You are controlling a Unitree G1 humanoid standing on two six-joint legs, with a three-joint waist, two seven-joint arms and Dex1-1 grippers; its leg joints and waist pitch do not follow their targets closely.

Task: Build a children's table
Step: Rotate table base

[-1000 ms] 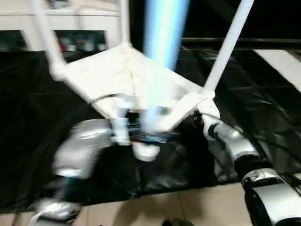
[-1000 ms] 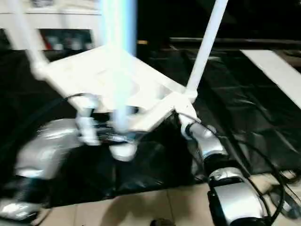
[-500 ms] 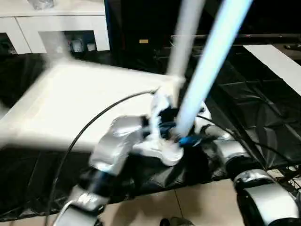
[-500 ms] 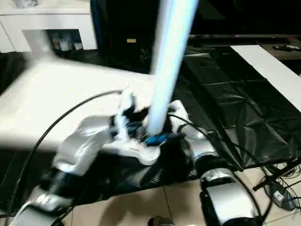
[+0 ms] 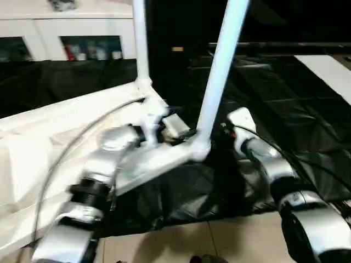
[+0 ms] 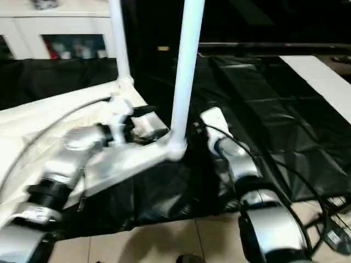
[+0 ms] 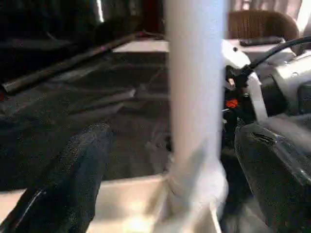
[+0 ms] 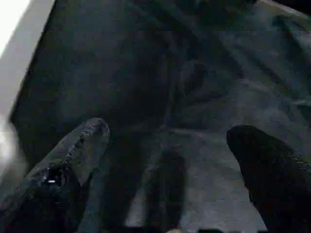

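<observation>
The children's table lies upside down, its white tabletop stretching to the left. Two white tube legs stand up from it: a far leg and a near leg seated in a rounded corner socket. My left arm reaches across the tabletop. My left gripper is open, and its black fingers stand on either side of the near leg just above the socket without touching it. My right gripper hangs open over the black cloth beside that corner, with nothing between its fingers.
A black cloth covers the work table under and behind the children's table. A white cabinet with glass doors stands at the back left. A white strip lies at the far right. Tiled floor and cables run along the front.
The tabletop with its legs has swung round and now lies lower, spread to the left. My left arm has moved with it to the near corner leg. Both grippers have stayed open.
</observation>
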